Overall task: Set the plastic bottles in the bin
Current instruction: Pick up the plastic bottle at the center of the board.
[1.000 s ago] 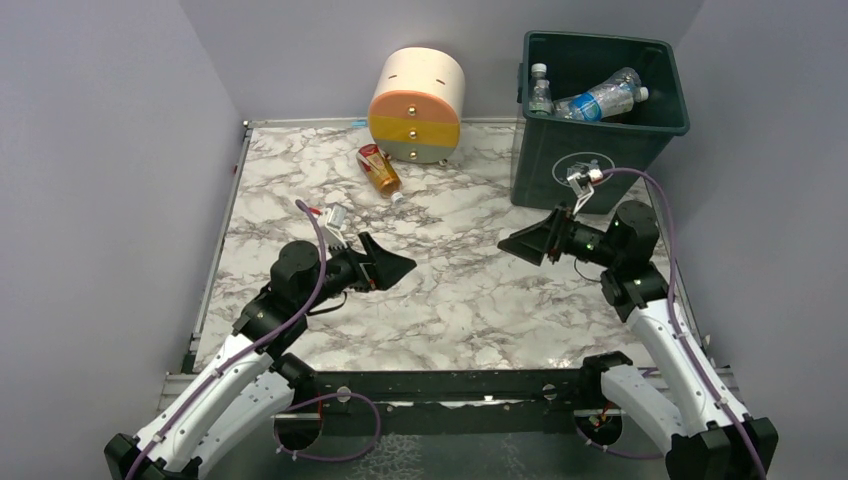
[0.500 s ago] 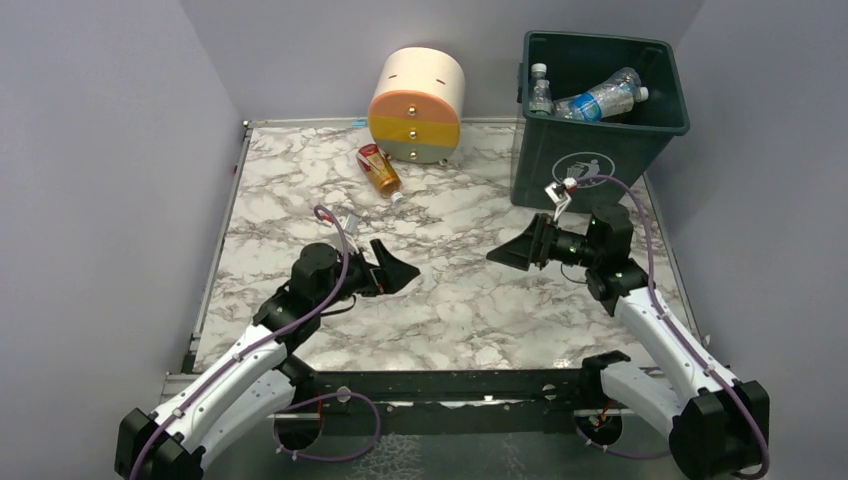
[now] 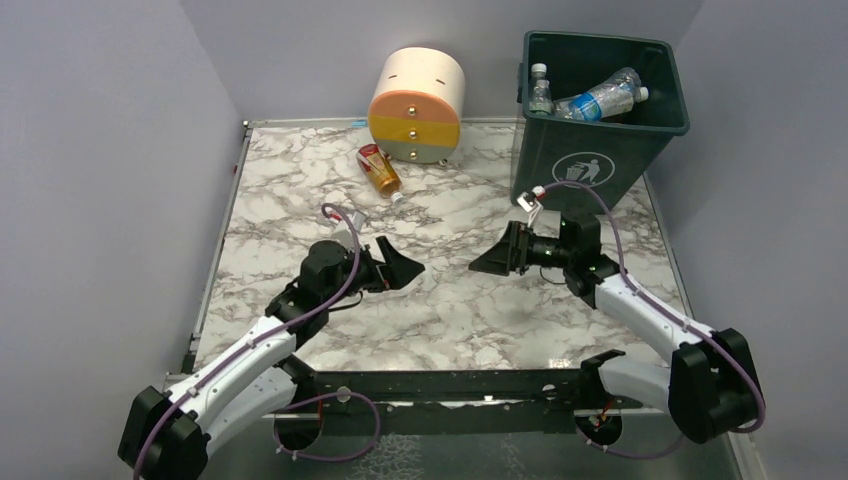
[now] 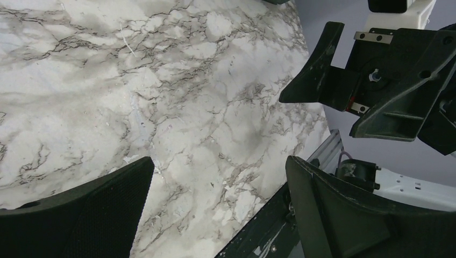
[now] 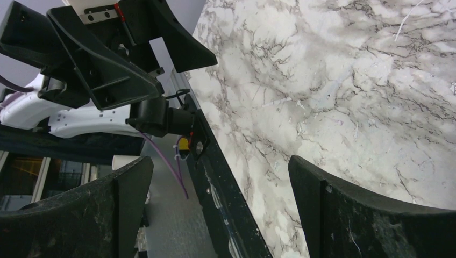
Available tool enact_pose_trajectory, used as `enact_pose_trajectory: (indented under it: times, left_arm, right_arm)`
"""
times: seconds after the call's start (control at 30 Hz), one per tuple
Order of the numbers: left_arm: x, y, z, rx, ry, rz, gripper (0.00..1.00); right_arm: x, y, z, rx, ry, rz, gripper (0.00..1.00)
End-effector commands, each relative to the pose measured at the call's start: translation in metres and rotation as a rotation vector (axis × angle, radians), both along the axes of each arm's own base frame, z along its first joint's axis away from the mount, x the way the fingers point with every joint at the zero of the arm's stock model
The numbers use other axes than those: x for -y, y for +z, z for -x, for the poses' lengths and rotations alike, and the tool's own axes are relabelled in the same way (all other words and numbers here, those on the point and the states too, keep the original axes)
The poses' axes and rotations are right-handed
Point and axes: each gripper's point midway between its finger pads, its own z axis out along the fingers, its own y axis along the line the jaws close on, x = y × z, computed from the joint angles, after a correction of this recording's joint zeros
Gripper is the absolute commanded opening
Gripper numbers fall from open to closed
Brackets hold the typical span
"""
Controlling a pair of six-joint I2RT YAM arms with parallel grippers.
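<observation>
Few bottles (image 3: pixel 600 98) in bin (image 3: pixel 610 155) already; 1 orange bottle (image 3: pixel 379 170) lies on table (image 3: pixel 290 200), far centre. Left gripper (image 3: pixel 400 268), right gripper (image 3: pixel 490 256): jaws wide, nothing held.

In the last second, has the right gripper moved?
Yes. The right gripper has slid leftward and slightly nearer the arm bases, away from the green bin.

Round drawer unit (image 3: pixel 416 105) – cream on top, then an orange band and a grey one – sits at the back of the white-and-grey marbled tabletop (image 3: pixel 460 300), right by the pale grey wall (image 3: pixel 300 50).
</observation>
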Motion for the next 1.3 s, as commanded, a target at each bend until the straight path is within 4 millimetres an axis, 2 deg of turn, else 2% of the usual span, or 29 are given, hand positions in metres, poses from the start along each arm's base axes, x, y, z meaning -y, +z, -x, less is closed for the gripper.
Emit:
enact_pose_trajectory:
  times: [0.0, 0.2, 0.43, 0.77, 1.0, 1.27]
  left_arm:
    - [0.005, 0.004, -0.016, 0.034, 0.012, -0.003, 0.99]
    - [-0.005, -0.007, -0.037, 0.017, 0.079, -0.040, 0.99]
    - [-0.030, -0.020, -0.066, -0.040, 0.155, -0.074, 0.99]
    - [-0.046, -0.012, -0.125, -0.040, 0.257, -0.163, 0.99]
    - [-0.082, -0.028, -0.180, -0.077, 0.439, -0.382, 0.99]
    - [-0.075, -0.044, -0.230, -0.090, 0.513, -0.358, 0.99]
  right_arm:
    - [-0.009, -0.015, -0.009, -0.003, -0.003, 0.006, 1.00]
    - [-0.024, -0.042, -0.012, -0.045, 0.053, 0.027, 0.99]
    - [-0.032, -0.054, -0.015, -0.056, 0.052, 0.018, 0.99]
    - [-0.040, -0.038, -0.017, -0.026, 0.078, -0.007, 0.99]
    - [-0.036, -0.030, -0.010, 0.009, 0.103, 0.018, 1.00]
    - [-0.032, -0.026, -0.003, 0.025, 0.113, 0.034, 0.99]
